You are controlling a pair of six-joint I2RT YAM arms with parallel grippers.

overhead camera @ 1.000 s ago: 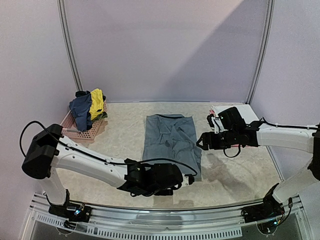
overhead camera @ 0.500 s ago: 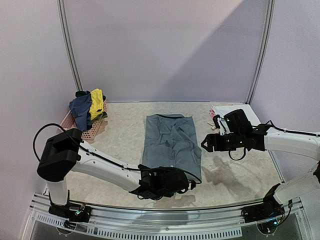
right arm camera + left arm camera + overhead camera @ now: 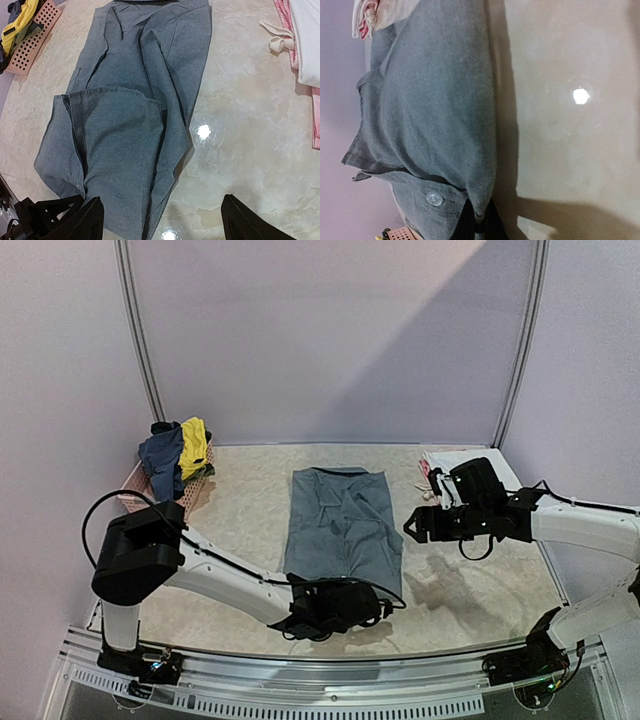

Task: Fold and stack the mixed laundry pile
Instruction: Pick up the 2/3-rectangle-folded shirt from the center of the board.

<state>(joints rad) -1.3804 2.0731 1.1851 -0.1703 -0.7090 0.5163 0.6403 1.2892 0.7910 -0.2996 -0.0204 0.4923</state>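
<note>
My left fingers (image 3: 490, 231) are pressed together, and the left wrist view shows a fold at the edge of the grey shirt (image 3: 343, 530) running into them, so I am pinching the cloth there, next to a pale button on the fabric. The shirt lies spread flat in the middle of the tabletop (image 3: 250, 500), with the long side going from the near edge towards the back wall. My left arm reaches low across the near side of the tabletop, and its wrist is at the near end of the shirt. My right fingers (image 3: 90, 222) are spread wide and hold nothing; they hang above the tabletop just beside the right edge of the shirt, and between them I see the cloth with one layer lying doubled over the near half. On the far right, close to the corner, a white piece (image 3: 310, 40) lies on the tabletop, with a pink piece (image 3: 285, 20) partly under it. On the far left stands a pink lattice basket (image 3: 170, 502); a navy blue top (image 3: 160, 462) and a yellow garment (image 3: 193, 447) are draped over it, touching each other, well apart from the shirt.
</note>
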